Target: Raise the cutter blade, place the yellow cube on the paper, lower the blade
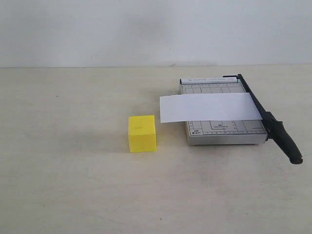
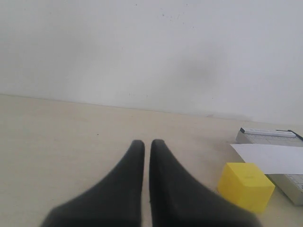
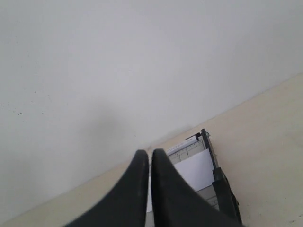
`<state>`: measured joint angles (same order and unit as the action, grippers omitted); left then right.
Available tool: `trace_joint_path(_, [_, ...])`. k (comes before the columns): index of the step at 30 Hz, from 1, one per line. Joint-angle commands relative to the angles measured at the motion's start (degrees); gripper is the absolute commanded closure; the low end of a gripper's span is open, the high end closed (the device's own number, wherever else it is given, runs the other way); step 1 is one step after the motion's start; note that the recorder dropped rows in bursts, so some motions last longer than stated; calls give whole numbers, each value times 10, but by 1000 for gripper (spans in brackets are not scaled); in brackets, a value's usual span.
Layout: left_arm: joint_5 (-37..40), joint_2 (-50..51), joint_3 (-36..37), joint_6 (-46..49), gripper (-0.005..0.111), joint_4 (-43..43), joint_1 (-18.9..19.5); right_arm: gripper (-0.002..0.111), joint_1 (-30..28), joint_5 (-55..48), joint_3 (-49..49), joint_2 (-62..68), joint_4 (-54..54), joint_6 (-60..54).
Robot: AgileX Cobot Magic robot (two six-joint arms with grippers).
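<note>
Exterior view had the yellow cube (image 1: 142,133) sitting on the bench (image 1: 73,170), to the left of the grey trimmer base (image 1: 222,134) and apart from it. The paper (image 1: 207,108) lay across that base as a wide white strip. Its left end hung out past the base edge towards the cube, and its right end reached the cutter blade (image 1: 257,104). The cube stood just beside the overhanging end, on the bench and not on the sheet. The blade lay down flat along the right edge of the base, and its thick black handle (image 1: 285,141) stuck out beyond the near edge.

From my left wrist I saw my left jaws clenched on nothing, the two black fingertips (image 2: 137,145) drawn almost together with only a thin slit between them. They hung above bare bench, with the cube off to one side and the end of the paper behind it.

From my right wrist my right jaws were likewise clenched and held nothing, fingertips (image 3: 140,156) nearly touching. Beyond them lay the trimmer with the white sheet across it and the blade and handle running along its edge. Neither pair of jaws touched any of the things.
</note>
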<state>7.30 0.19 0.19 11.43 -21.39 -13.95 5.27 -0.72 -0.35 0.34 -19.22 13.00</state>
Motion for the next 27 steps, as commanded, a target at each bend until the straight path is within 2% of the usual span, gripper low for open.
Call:
trace_joint_path(1, [-4,-2,-2,-5,102,-1,2,87,-1,-83,-48,24,7,-57])
trace_joint_path(3, [-4,-2,-2,-5,102,-1,2,76,-1,-106,-76,75,20,-72])
trace_joint_path(6, [-4,-2,-2,-5,102,-1,2,68,-1,-132,-123,175,53,-72])
trace_joint_path(15, [-4,-2,-2,-5,102,-1,2,67,-1,-335,-374,571,160,-109])
trace_joint_path(16, [-4,-2,-2,-5,102,-1,2,64,-1,-348,-398,605,158,-125])
trace_joint_path(20, [-4,-2,-2,-5,102,-1,2,41,-1,-406,-506,743,156,-148])
trace_joint_path(21, [-4,-2,-2,-5,102,-1,2,39,-1,-418,-525,772,156,-155])
trace_joint_path(27, [-4,-2,-2,-5,102,-1,2,40,-1,-453,-576,875,154,-174])
